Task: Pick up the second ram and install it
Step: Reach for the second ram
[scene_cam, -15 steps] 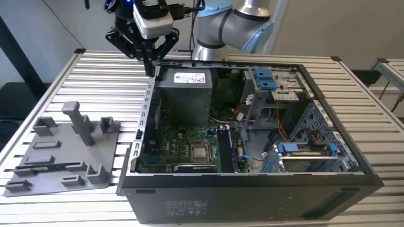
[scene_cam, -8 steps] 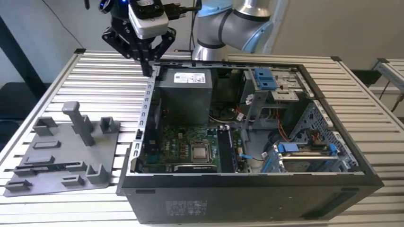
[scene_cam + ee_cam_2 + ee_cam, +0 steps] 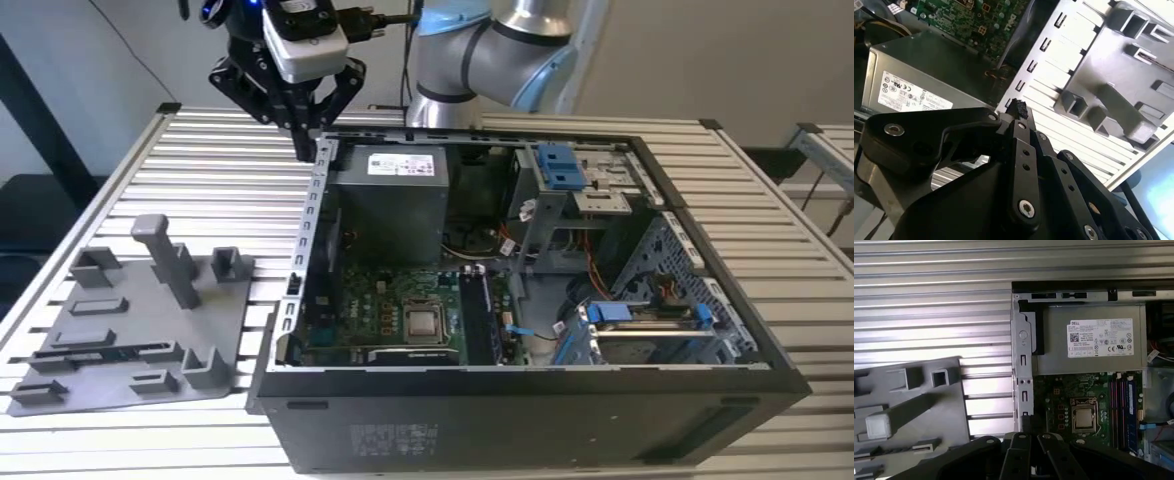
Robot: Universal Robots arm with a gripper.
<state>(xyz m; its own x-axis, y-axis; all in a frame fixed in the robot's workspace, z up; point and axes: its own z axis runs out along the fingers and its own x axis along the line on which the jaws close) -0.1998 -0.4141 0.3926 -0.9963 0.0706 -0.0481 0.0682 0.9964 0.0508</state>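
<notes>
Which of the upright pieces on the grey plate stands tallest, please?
The T-topped post towards the far side of the grey plate. It rises well above the short blocks around it.

You had a white label (image 3: pixel 1100 338) on the power supply (image 3: pixel 1089 362), carrying a logo, a square code, certification marks and fine print too small to read. Faint print (image 3: pixel 394 440) stood on the case (image 3: pixel 561 425), also unreadable.

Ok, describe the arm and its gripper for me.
The arm is silver-grey metal with pale blue joint caps. A white block sits at its wrist, with a black cable plugged in. The gripper is black: flat linkage bars pinned with silvery screws.
</notes>
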